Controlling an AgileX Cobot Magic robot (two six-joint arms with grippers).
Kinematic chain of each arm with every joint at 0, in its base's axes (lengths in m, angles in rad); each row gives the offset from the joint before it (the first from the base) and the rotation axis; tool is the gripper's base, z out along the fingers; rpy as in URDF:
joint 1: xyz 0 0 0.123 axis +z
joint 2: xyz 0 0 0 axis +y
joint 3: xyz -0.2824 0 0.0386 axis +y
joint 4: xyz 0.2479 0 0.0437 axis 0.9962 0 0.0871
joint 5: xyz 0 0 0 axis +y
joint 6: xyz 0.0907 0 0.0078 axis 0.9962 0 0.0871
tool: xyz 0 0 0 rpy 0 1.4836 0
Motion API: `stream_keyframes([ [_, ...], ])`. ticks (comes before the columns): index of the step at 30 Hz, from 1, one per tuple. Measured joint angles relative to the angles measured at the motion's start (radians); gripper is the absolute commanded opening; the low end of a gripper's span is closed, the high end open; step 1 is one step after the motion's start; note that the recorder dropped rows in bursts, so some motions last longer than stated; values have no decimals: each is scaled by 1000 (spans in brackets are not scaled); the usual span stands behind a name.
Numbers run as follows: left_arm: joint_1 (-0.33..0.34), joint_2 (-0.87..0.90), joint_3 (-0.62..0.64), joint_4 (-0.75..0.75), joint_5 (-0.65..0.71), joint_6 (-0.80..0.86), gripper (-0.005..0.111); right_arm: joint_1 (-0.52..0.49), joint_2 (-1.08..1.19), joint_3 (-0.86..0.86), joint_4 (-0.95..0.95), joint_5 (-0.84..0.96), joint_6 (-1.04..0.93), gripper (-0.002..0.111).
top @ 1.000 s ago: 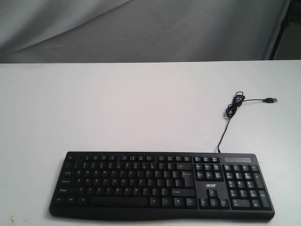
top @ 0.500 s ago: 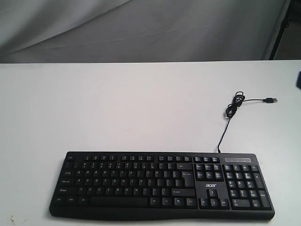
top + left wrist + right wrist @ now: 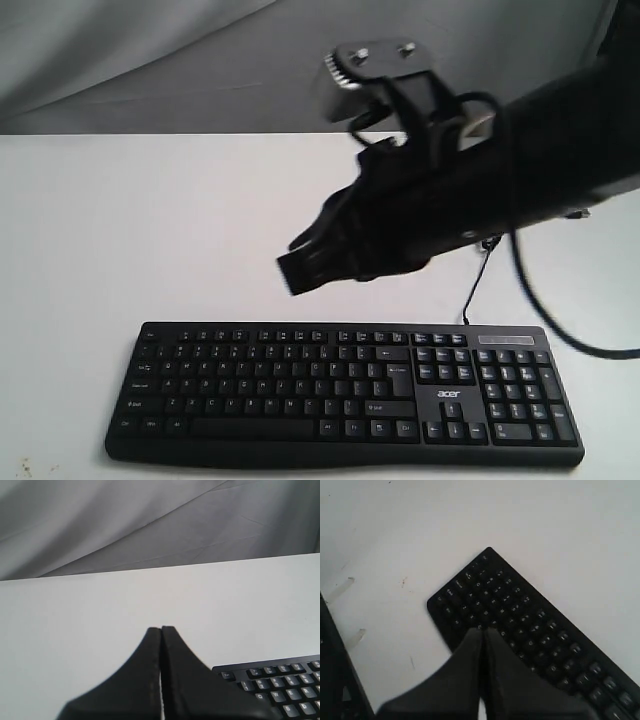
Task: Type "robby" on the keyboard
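Right gripper (image 3: 292, 275), clenched on nothing, hangs over the left half of the black keyboard (image 3: 340, 390), which lies flat on the white surface (image 3: 150, 220); left gripper (image 3: 161, 628) likewise clenched, empty, off the keyboard's corner.

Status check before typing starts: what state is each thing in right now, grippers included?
keyboard: lying flat on the table, nothing touching its keys.
USB cable: attached at the keyboard's back edge, far end just in view.
left gripper: shut, empty, not on the keyboard.
right gripper: shut, empty, raised above the keyboard.
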Motion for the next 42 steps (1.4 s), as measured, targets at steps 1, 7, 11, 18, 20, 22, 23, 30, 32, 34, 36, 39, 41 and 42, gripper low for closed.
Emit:
stream_keyframes([
  [1, 0, 0, 0, 0, 0, 0, 0, 16, 34, -6, 8, -26, -14, 0],
  [7, 0, 0, 0, 0, 0, 0, 0, 133, 201, -11, 31, -213, -98, 0],
  [11, 0, 0, 0, 0, 0, 0, 0, 200, 331, -14, 70, -330, -120, 0],
  [18, 0, 0, 0, 0, 0, 0, 0, 200, 519, -174, 66, -324, -131, 0],
  [20, 0, 0, 0, 0, 0, 0, 0, 200, 544, -173, 58, -329, -131, 0],
  [22, 0, 0, 0, 0, 0, 0, 0, 200, 548, -146, 53, -367, -140, 0],
  [23, 0, 0, 0, 0, 0, 0, 0, 200, 548, -123, 53, -392, -142, 0],
  [30, 0, 0, 0, 0, 0, 0, 0, 200, 565, -93, 51, -427, -146, 0],
  [32, 0, 0, 0, 0, 0, 0, 0, 200, 579, -93, 51, -435, -149, 0],
  [34, 0, 0, 0, 0, 0, 0, 0, 200, 595, -93, 51, -439, -149, 0],
  [36, 0, 0, 0, 0, 0, 0, 0, 200, 606, -93, 51, -439, -149, 0],
  [39, 0, 0, 0, 0, 0, 0, 0, 200, 620, -93, 51, -452, -149, 0],
  [41, 0, 0, 0, 0, 0, 0, 0, 200, 621, -93, 51, -461, -151, 0],
  [42, 0, 0, 0, 0, 0, 0, 0, 200, 621, -93, 51, -463, -152, 0],
])
